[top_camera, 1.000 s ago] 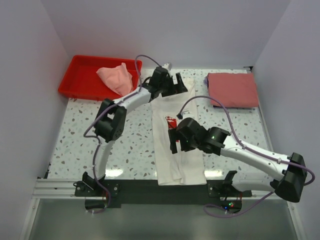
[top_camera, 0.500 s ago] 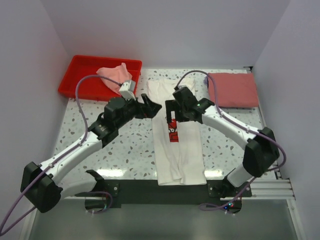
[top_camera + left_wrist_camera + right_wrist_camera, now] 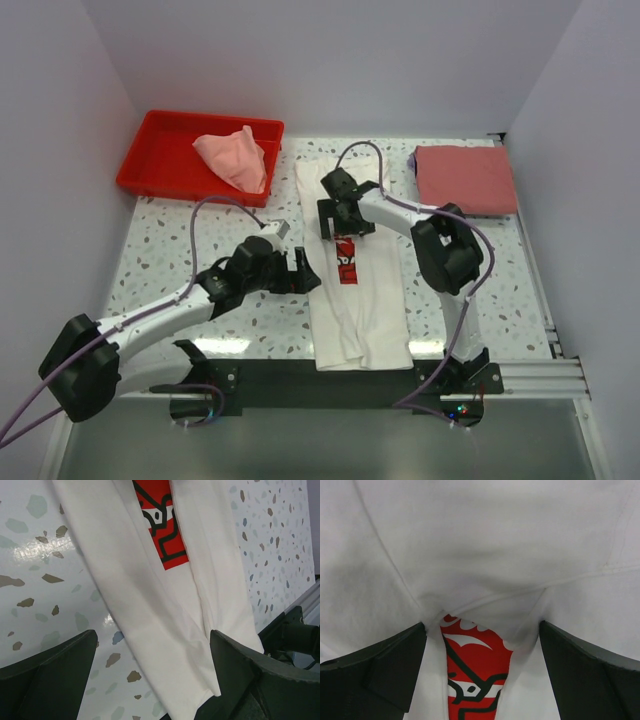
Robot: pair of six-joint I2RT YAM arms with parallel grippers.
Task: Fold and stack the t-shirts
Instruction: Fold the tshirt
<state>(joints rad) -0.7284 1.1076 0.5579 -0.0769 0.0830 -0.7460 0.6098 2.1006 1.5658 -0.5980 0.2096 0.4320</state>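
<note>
The left jaws stand wide open, low over the left edge of the white t-shirt (image 3: 150,610) at mid-frame. The right jaws are spread and empty just above its red print (image 3: 480,667). The shirt lies as a long folded strip down the centre of the bench (image 3: 170,260). A pink t-shirt (image 3: 232,157) sits in the tray (image 3: 160,150) at upper left. A dusty-red t-shirt (image 3: 466,179) lies folded at upper right.

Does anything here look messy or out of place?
The pink tee lies crumpled in a heap in the tray. The red tee is folded flat, and the white tee lies in a neat long strip.
</note>
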